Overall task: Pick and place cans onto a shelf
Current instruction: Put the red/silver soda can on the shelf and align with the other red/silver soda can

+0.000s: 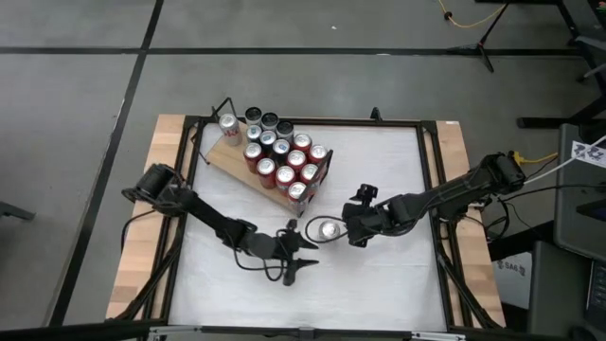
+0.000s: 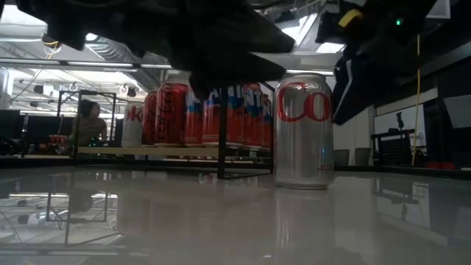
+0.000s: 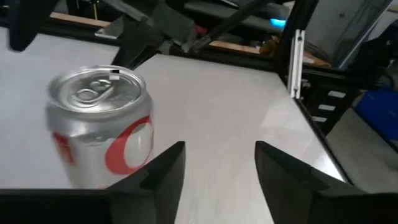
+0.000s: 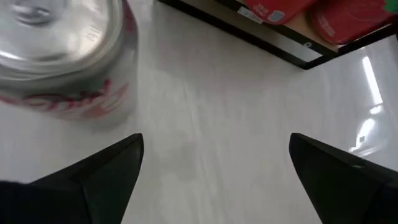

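While the silver can stands free on the table, right gripper gapes beside it; left gripper spread, empty.

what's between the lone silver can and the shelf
White tabletop, with a loop of black cable over it: in the high view the silver can stands apart from the shelf.

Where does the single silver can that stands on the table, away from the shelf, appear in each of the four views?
High view: silver can, centre, between both grippers.
Low view: right of centre, upright.
Left wrist view: left side.
Right wrist view: upper left corner.
Shared landmark, except in the left wrist view: the shelf with red cans.
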You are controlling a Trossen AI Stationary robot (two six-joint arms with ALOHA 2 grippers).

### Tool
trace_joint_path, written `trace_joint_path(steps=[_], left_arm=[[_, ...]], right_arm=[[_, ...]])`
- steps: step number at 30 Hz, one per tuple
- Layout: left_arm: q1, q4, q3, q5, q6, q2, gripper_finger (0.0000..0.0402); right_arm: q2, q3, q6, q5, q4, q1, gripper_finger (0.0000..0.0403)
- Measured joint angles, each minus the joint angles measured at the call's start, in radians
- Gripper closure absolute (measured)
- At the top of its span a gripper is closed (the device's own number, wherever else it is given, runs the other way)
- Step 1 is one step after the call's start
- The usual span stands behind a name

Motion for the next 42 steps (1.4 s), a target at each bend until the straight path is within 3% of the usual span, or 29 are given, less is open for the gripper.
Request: trace_joint_path(steps=[11,21,28,42], left_arm=[[0.039,-0.03,0.024,-0.047,-0.028,0.066,0.0256],[0.031,-0.113,0.024,-0.099,-0.055,0.064,0.0257],[-0.003,-0.161,0.024,-0.249,-0.056,0.064,0.0257],[-0.038,-0.163,0.024,-0.258,-0.012,0.064,0.0257]], right_arm=[[0.001,-0.067,-0.026,-0.023,0.16,-0.007,0.001],[0.002,-0.068,-0.086,-0.174,0.249,-0.005,0.001],[0.002,-0.067,-0.081,-0.262,0.302,-0.005,0.001],[0.002,-0.066,-0.108,-0.271,0.282,-0.006,0.001]])
